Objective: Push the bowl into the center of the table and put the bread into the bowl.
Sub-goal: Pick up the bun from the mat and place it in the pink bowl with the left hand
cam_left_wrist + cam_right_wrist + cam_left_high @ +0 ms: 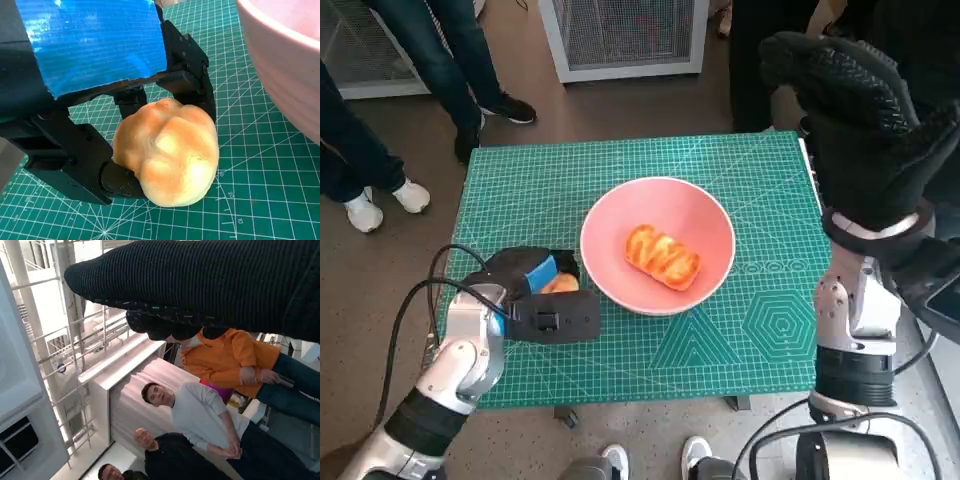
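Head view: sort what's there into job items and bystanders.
Job: pink bowl; bread in the bowl; second bread roll, gripped by the left hand.
Not the job: green cutting mat; people's shoes; raised right hand, holding nothing.

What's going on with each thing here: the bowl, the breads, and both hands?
Bowl: upright, mid-table, holding one bread.
Bread in bowl: lying loose inside.
Second bread: on the mat beside the bowl, gripped.
Left hand: holding that bread.
Right hand: raised, holding nothing.
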### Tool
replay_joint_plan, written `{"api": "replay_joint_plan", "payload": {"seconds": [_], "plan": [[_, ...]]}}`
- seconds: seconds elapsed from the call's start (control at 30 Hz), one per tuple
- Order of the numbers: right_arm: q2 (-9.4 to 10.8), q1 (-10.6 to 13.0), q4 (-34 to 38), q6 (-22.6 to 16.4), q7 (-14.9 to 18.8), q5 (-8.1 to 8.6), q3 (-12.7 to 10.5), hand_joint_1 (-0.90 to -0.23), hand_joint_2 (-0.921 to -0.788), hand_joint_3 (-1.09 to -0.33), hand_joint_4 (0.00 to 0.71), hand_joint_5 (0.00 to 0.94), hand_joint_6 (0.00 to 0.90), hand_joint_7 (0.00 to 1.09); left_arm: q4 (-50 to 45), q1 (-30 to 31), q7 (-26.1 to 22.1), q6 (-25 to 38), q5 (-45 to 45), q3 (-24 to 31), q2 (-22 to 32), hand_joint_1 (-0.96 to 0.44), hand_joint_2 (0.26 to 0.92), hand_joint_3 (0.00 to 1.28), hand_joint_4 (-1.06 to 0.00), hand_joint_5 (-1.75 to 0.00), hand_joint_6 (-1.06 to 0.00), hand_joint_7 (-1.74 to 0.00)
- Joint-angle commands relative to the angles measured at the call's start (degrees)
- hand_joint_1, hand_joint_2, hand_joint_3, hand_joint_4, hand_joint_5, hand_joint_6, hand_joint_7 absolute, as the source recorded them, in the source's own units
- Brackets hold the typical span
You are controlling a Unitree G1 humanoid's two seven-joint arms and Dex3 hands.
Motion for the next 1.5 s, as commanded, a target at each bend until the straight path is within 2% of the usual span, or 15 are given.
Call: {"api": "replay_joint_plan", "payload": {"seconds": [0.03,0.3,0.43,0.5,0.97,1.27,1.5], "plan": [[-0.3,1.3,0.0,0.8,0.5,0.25,0.1,-0.661,-0.921,-0.753,0.310,0.000,0.231,0.39,-3.1,2.1,-1.8,0.1,-0.6,1.4,1.7,0.00,0.713,0.49,-0.54,-1.49,-0.70,-1.04],[-0.3,1.3,0.0,0.9,0.6,0.39,-0.1,-0.661,-0.921,-0.752,0.310,0.000,0.231,0.39,-12.4,3.5,-5.5,2.3,-0.2,5.8,4.6,0.00,0.702,0.44,-0.70,-1.30,-0.69,-1.07],[-0.2,1.4,0.1,1.0,0.5,0.31,0.0,-0.661,-0.921,-0.752,0.309,0.000,0.230,0.39,-17.6,3.6,-7.7,3.6,-0.2,8.4,5.8,0.00,0.798,0.26,-0.70,-1.23,-0.68,-1.08],[-0.1,1.4,0.1,1.0,0.5,0.25,0.1,-0.661,-0.921,-0.752,0.309,0.000,0.230,0.39,-20.4,3.4,-9.0,4.4,-0.2,9.8,6.3,0.00,0.816,0.23,-0.70,-1.20,-0.68,-1.10],[0.2,1.1,0.3,1.6,0.4,0.31,0.4,-0.661,-0.921,-0.753,0.315,0.003,0.230,0.39,-33.7,-3.6,-15.7,8.1,-0.4,17.1,7.6,0.00,0.841,0.17,-0.71,-1.13,-0.69,-1.13],[0.3,1.0,0.3,2.2,0.5,0.71,0.3,-0.664,-0.921,-0.753,0.318,0.004,0.234,0.39,-36.4,-10.0,-15.8,8.7,0.8,15.7,4.9,0.00,0.845,0.16,-0.73,-1.13,-0.69,-1.11],[0.2,1.1,0.1,2.6,0.6,1.10,0.2,-0.663,-0.921,-0.752,0.319,0.004,0.234,0.39,-34.6,-16.2,-15.5,6.9,1.0,11.8,1.6,0.00,0.842,0.14,-0.77,-1.12,-0.71,-1.05]]}}
